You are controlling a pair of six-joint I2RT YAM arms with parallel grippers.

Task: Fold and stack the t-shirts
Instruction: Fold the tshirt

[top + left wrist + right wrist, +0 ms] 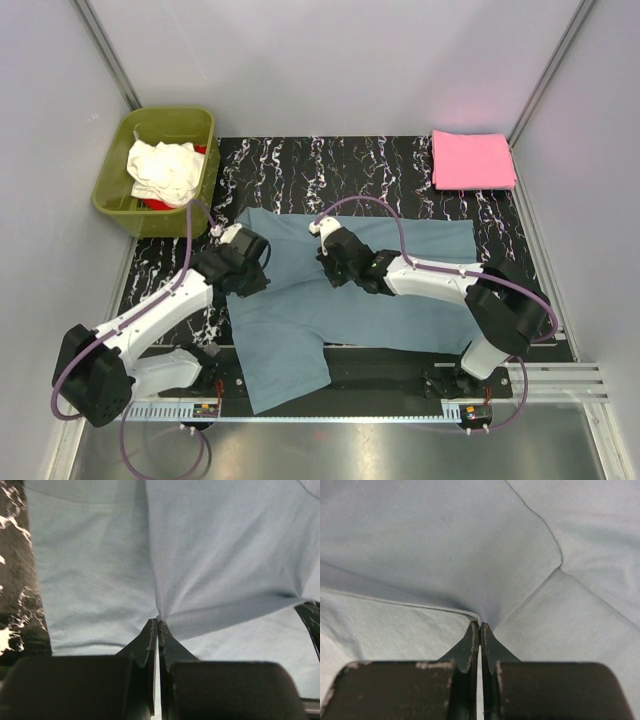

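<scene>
**2 grippers pinch the blue-grey shirt**

The blue-grey t-shirt lies spread on the black marbled table, with 1 end stretching toward the near edge. The left gripper is clamped on a stitched hem of it. The right gripper is clamped on a fold of the same cloth. The pink t-shirt lies folded at the far right corner. The cream-white t-shirt and the red t-shirt sit in the green tub at the far left.

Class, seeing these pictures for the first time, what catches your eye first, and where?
The large blue-grey t-shirt sprawls mid-table, left tool and right tool both shut on it. A folded pink t-shirt lies far right; an olive-green tub with a crumpled cream-white t-shirt stands far left.
</scene>
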